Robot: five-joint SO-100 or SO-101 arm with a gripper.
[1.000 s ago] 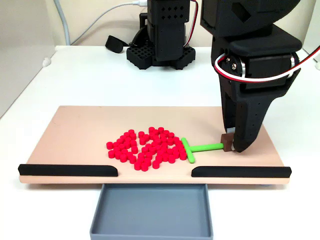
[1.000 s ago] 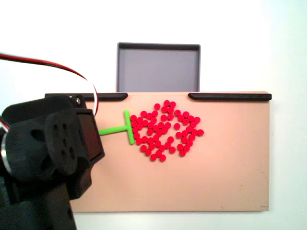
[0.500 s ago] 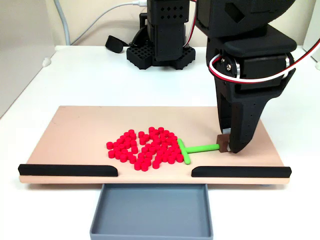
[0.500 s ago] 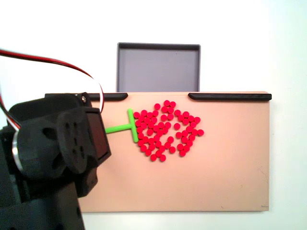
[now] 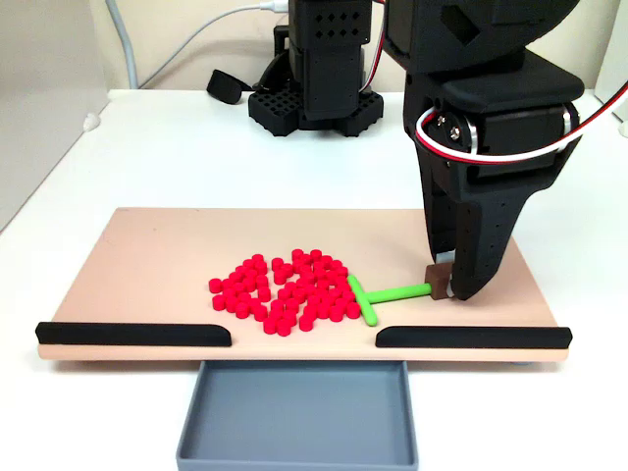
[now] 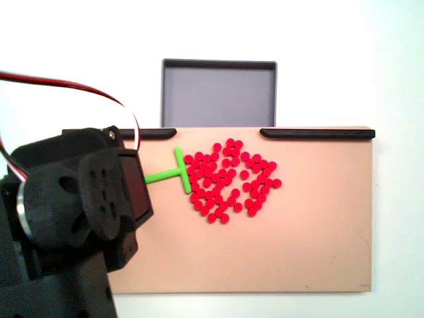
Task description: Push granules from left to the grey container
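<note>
The granules (image 5: pixel 285 292) are a cluster of small red pellets in the middle of the tan board (image 5: pixel 147 255); the other fixed view shows the granules (image 6: pixel 228 180) from above. A green T-shaped stick (image 5: pixel 378 294) lies to their right, its crossbar touching the cluster's edge. My gripper (image 5: pixel 448 288) points down, shut on the brown block at the stick's far end. The grey container (image 5: pixel 299 417) sits below the board's front edge, at the gap between two black strips. From above, the stick (image 6: pixel 177 171) is left of the cluster and the grey container (image 6: pixel 218 93) is beyond the board. The arm (image 6: pixel 73 218) hides the fingers there.
Black strips (image 5: pixel 132 334) (image 5: pixel 471 337) line the board's front edge on both sides of the gap. The arm's black base (image 5: pixel 314 98) and a white cable stand behind the board. White table surrounds the board.
The gripper has moved the stick toward the cluster, so the crossbar now presses against the nearest pellets. In the last half second the stick only tilted slightly.
</note>
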